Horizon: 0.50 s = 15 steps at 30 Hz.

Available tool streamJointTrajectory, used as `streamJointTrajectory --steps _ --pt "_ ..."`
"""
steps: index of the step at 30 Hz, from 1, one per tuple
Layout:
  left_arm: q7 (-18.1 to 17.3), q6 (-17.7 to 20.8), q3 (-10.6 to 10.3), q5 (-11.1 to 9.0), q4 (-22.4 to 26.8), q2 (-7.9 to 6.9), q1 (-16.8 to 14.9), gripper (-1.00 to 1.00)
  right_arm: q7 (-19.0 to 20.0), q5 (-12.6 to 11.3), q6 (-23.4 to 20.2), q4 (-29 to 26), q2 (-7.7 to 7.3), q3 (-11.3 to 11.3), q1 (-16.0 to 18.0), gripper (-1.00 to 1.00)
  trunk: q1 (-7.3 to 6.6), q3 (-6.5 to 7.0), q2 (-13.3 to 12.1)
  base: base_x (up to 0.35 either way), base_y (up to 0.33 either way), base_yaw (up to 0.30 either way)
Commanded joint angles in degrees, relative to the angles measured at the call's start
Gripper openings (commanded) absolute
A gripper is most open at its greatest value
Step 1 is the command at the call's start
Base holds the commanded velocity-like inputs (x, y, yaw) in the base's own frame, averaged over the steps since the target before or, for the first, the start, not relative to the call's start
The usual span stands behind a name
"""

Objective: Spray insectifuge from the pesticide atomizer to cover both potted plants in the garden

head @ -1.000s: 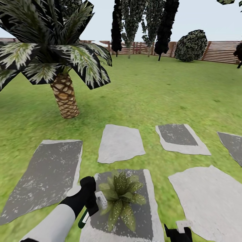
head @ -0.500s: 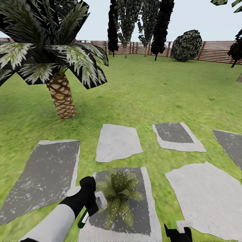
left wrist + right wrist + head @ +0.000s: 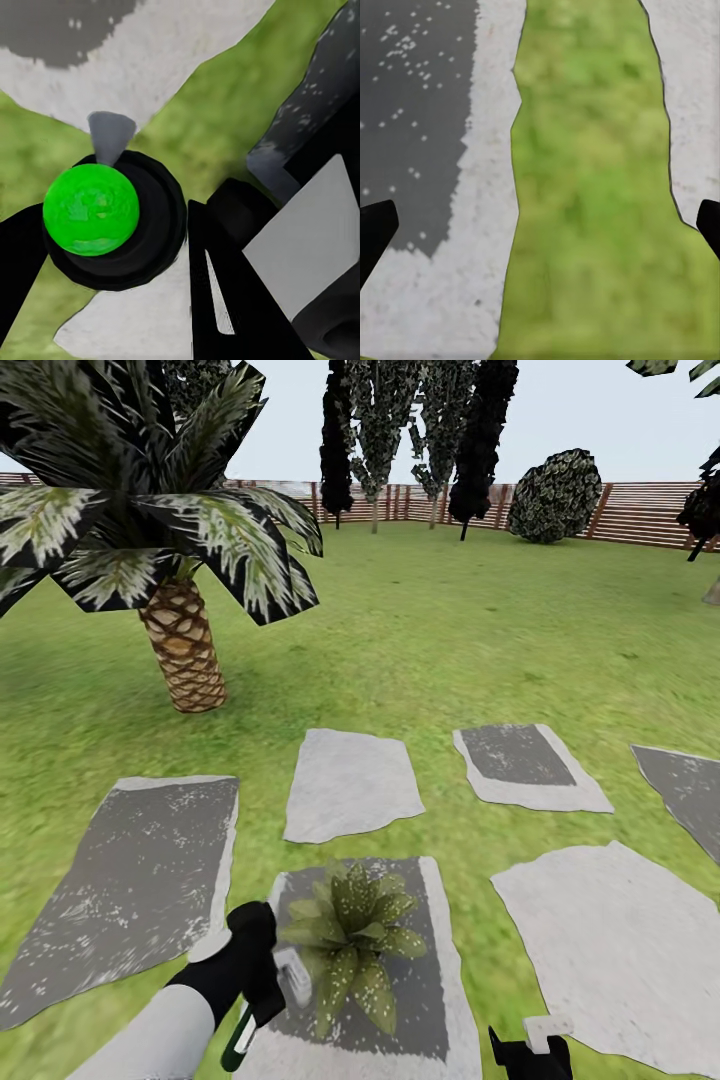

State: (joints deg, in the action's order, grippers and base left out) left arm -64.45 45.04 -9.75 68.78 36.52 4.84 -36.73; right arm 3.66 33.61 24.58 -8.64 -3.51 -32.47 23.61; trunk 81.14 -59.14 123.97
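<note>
Now the atomizer is aimed at the plant.
Left of the potted plant (image 3: 350, 942), the left gripper (image 3: 262, 970) clasps the pesticide atomizer (image 3: 285, 982), nozzle plantward, likely for spraying; right of it, the right gripper (image 3: 528, 1050) hangs spread, empty.

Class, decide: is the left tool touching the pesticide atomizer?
Touching. The head view shows the left tool closed around the pesticide atomizer, whose white head and green handle stick out from it.

No readable text, no labels, no brand marks, no numbers, no signs on anything shown
</note>
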Motion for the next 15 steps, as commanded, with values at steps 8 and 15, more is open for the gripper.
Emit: streamJointTrajectory --steps 8,15 --pt "-0.4 0.31 2.64 0.48 4.06 -0.53 -0.63 -1.0 0.38 0.14 0.21 0.05 0.0 -0.48 0.06 1.0 -0.01 -0.05 0.02 0.0 0.0 0.0" --pt "2.35 0.07 2.72 0.46 1.63 -2.53 0.14 -1.0 0.38 0.14 0.26 0.03 0.0 -0.48 0.05 1.0 -0.01 -0.05 0.02 0.0 0.0 0.0"
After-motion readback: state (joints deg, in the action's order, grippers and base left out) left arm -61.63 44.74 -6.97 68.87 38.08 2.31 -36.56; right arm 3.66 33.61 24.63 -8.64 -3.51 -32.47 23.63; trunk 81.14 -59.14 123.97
